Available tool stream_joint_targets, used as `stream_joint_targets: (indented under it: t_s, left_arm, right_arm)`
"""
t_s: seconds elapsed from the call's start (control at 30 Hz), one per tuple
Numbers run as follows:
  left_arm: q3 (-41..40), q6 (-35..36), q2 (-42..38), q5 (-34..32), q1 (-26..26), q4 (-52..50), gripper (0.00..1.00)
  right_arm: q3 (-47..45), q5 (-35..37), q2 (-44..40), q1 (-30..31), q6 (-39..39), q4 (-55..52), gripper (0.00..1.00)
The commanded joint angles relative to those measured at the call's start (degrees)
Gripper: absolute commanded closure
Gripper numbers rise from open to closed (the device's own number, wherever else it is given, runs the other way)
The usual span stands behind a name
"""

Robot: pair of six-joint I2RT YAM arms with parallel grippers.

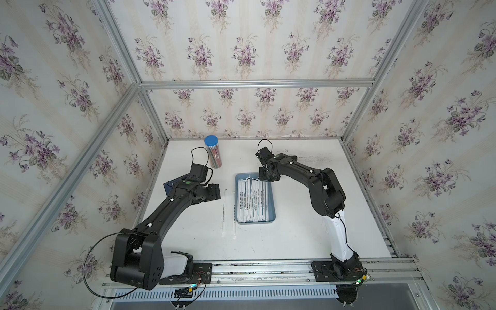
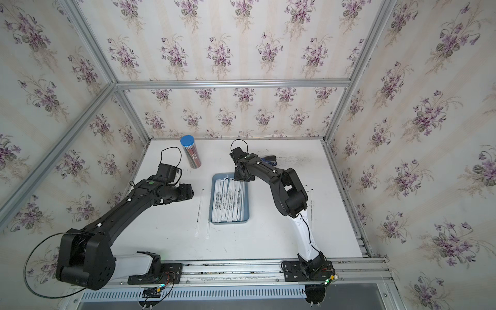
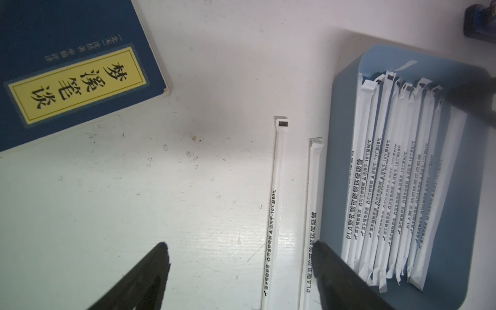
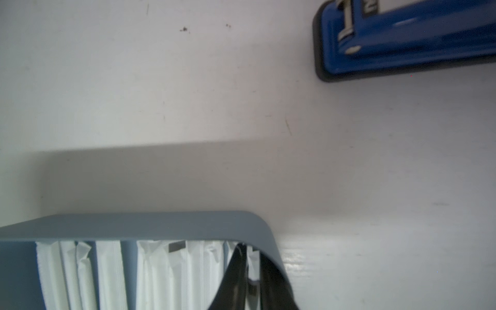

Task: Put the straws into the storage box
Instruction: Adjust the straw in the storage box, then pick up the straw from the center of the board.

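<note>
Hovering your left pincer, spread wide, above two straws on the counter beside the storage box, you should next lower and pinch one; whether your right pincer grips anything cannot be told

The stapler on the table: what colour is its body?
Bright blue, on a black base. The stapler shows best in the right wrist view.
</note>
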Motion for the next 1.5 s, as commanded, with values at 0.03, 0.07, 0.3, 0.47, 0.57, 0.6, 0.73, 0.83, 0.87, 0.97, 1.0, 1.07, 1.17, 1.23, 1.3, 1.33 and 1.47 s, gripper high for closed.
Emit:
stream_joint_targets:
  t_s: [0.03, 0.07, 0.3, 0.47, 0.57, 0.6, 0.73, 0.83, 0.87, 0.97, 1.0, 1.07, 1.17, 1.23, 1.3, 1.33, 1.47]
  left_arm:
    - [0.4, 0.2, -0.9, -0.4, 0.0, -0.7, 0.16]
    - [0.4, 0.1, -1.0, -0.6, 0.0, -0.9, 0.16]
    - [-0.2, -1.4, -0.5, -3.8, -0.7, -6.7, 0.26]
    - [-2.9, -3.2, 1.2, -4.2, -3.4, -7.4, 0.36]
    - [-2.1, -3.4, 4.2, -2.7, -4.8, -6.6, 0.42]
    - [-1.5, -3.4, 4.7, -2.7, -5.7, -6.4, 0.43]
    - [0.8, -3.4, 10.3, -3.0, -8.4, -6.4, 0.48]
    - [1.4, -3.7, 12.2, -3.5, -9.9, -5.9, 0.53]
    - [1.5, -3.7, 12.9, -3.6, -10.2, -5.7, 0.54]
    - [2.4, -3.6, 14.7, -3.7, -11.6, -5.5, 0.57]
    - [2.6, -3.6, 15.4, -3.8, -12.1, -5.5, 0.58]
    - [3.1, -3.5, 16.4, -4.1, -12.7, -5.4, 0.58]
    - [3.2, -3.3, 18.0, -3.7, -13.0, -4.7, 0.59]
    - [3.0, -3.2, 18.8, -3.3, -13.0, -4.1, 0.59]
    - [3.0, -3.0, 19.7, -3.0, -13.0, -3.7, 0.62]
    - [3.0, -2.8, 20.2, -2.9, -13.0, -3.4, 0.62]
    - [3.2, -2.2, 21.9, -1.8, -13.0, -2.6, 0.69]
  right_arm:
    - [0.7, 2.9, -1.9, 0.3, -0.8, -0.8, 0.76]
    - [0.7, 3.7, -2.8, 0.5, -1.1, -1.3, 0.74]
    - [-3.0, 4.9, -10.3, 1.5, -1.7, -3.1, 0.73]
    - [-11.6, 2.0, -17.0, 2.5, 1.6, 0.8, 0.72]
    - [-14.9, 1.4, -18.7, 3.4, 3.3, 2.2, 0.73]
    - [-15.8, 1.2, -19.0, 3.6, 3.6, 2.5, 0.73]
    - [-18.1, 1.4, -20.0, 3.6, 3.7, 3.4, 0.73]
    - [-18.7, 2.2, -20.6, 3.6, 3.4, 3.4, 0.73]
    - [-18.7, 2.3, -20.6, 3.6, 3.3, 3.4, 0.73]
    - [-18.7, 2.6, -20.4, 3.6, 2.9, 3.4, 0.73]
    - [-18.7, 2.8, -20.3, 3.6, 2.8, 3.4, 0.73]
    - [-18.7, 2.8, -20.2, 3.6, 2.7, 3.6, 0.73]
    - [-18.5, 2.8, -20.1, 3.6, 2.7, 3.8, 0.73]
    - [-18.6, 3.0, -20.1, 3.6, 2.7, 3.8, 0.73]
    - [-18.8, 3.2, -20.0, 3.6, 2.6, 3.8, 0.73]
    - [-18.8, 3.3, -20.1, 3.6, 2.6, 3.8, 0.73]
    - [-19.1, 3.4, -20.1, 3.6, 2.7, 3.8, 0.74]
